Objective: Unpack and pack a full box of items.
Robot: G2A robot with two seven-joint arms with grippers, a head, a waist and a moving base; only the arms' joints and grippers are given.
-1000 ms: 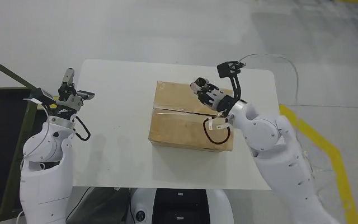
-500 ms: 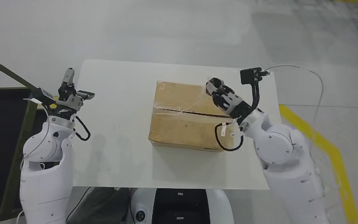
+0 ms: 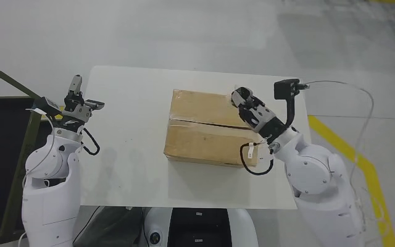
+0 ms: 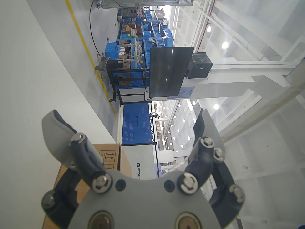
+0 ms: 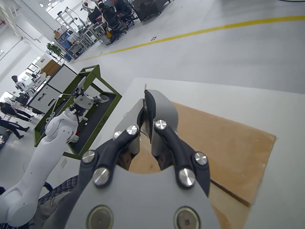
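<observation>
In the middle of the counter point(image 3: 129, 148) your box point(image 3: 207, 126) sits closed. Its two top flaps meet at a seam that runs across the lid from one side to the other. It stands square on its base, well in from every counter edge.

Your right arm point(image 3: 308, 167) reaches in from the right side and holds its jaws over the far right corner of the lid. From the right wrist view, the two fingers point(image 5: 164, 110) are drawn in tight, pads all but meeting, above the brown top of the box point(image 5: 226, 139) near its far edge. A thin sliver shows at their tips, too small for you to tell what it is. You cannot tell whether the jaws touch the cardboard. A black cable loop point(image 3: 256, 163) hangs from that wrist beside the right end of the box.

Your left arm point(image 3: 58, 154) is at the left edge of the counter, well apart from the box. Its jaws are released, the fingers point(image 4: 59, 129) spread wide with nothing between them. Past them, in the left wrist view, you can see a corner of the box point(image 4: 112, 158) on the white counter point(image 4: 23, 84).

A green cart point(image 5: 78, 101) stands on the floor beside the counter's left side.
</observation>
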